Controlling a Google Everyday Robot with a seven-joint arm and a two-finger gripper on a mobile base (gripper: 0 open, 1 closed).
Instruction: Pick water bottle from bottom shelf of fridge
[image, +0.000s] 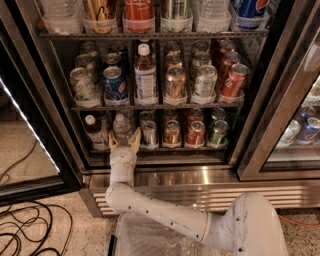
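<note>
Gripper (125, 143), lower left of centre: fingers spread wide, holding nothing, at the front rail of the bottom shelf (200, 149). The water bottle (121, 126) stands upright just behind, between the fingertips; contact cannot be determined.

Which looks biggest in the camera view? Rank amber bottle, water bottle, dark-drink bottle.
1. amber bottle
2. water bottle and dark-drink bottle: about alike. The open tool sits right before the water bottle.

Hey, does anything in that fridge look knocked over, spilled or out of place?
Nothing stands out. Cans and bottles on the bottom shelf stand upright in their lanes, with no spill showing. The hand sits open at the shelf's front, just before the upright water bottle.
</note>
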